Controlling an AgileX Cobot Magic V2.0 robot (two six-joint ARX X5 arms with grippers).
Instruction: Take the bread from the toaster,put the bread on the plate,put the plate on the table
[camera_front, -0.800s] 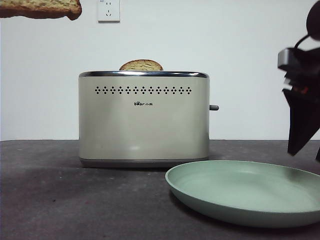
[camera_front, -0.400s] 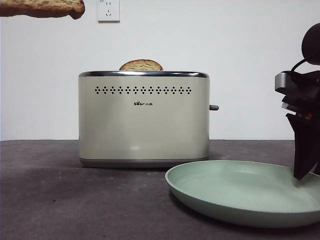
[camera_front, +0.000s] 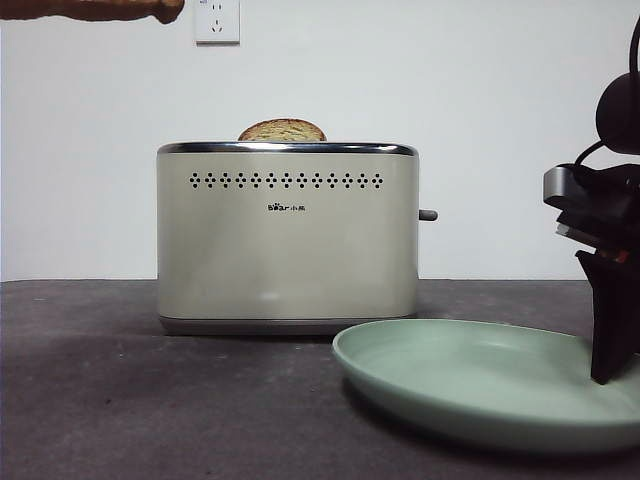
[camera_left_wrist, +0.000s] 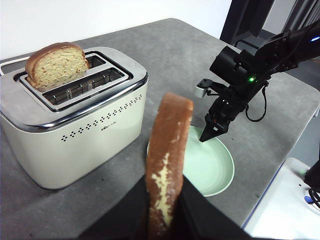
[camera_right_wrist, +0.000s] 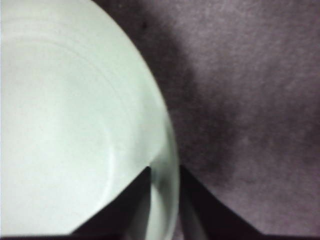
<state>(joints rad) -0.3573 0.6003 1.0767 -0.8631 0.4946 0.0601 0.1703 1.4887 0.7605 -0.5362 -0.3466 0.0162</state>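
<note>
Your brown-crusted bread slice (camera_left_wrist: 167, 165) hangs high above the dark grey table (camera_front: 150, 400), pinched in the left gripper (camera_left_wrist: 165, 210). Your right gripper (camera_right_wrist: 165, 172) pinches the rim of the pale mint-green round plate (camera_front: 450, 400) beside the cream boxy toaster (camera_front: 287, 235), which holds a second domed slice (camera_left_wrist: 56, 65).

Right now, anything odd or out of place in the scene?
Nothing damaged or spilled. Left pincer holds the bread above the table; a second slice sits in the toaster. Right pincer straddles the plate rim.
</note>
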